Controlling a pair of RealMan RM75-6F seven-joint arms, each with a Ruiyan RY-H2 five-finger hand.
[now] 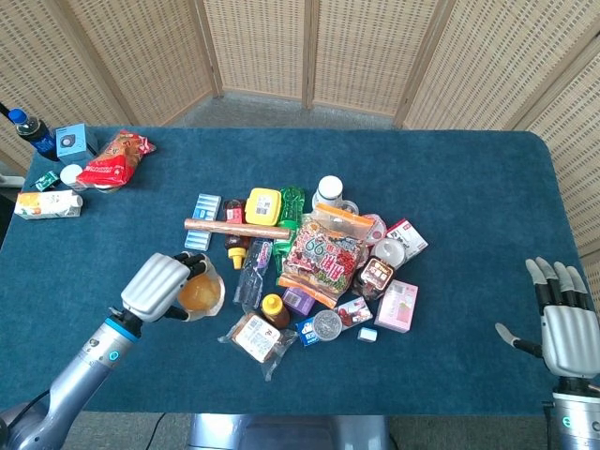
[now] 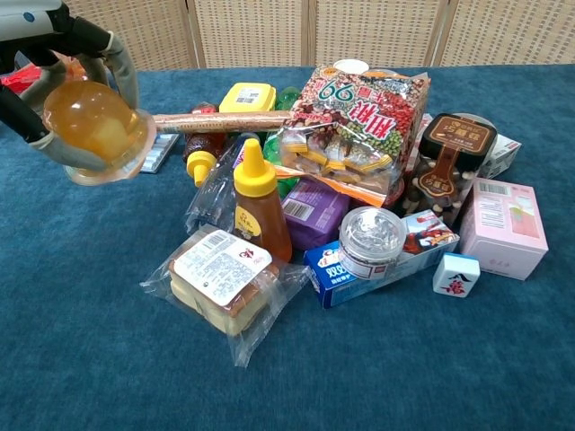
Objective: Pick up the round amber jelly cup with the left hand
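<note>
The round amber jelly cup [image 1: 200, 296] [image 2: 97, 130] hangs in the air, gripped by my left hand [image 1: 159, 286] [image 2: 54, 54]. It is lifted well above the blue cloth, left of the pile of goods. The fingers curl around its rim in the chest view. My right hand [image 1: 565, 319] stays at the far right edge of the table, fingers spread and holding nothing; the chest view does not show it.
A pile of goods fills the table's middle: wrapped cake packet [image 2: 222, 285], honey bottle [image 2: 256, 197], snack bag [image 2: 355, 117], brown roll [image 1: 236, 229], pink box [image 2: 508, 224]. Far left stand a carton [image 1: 47, 204], a red bag [image 1: 114, 157] and a dark bottle [image 1: 31, 131].
</note>
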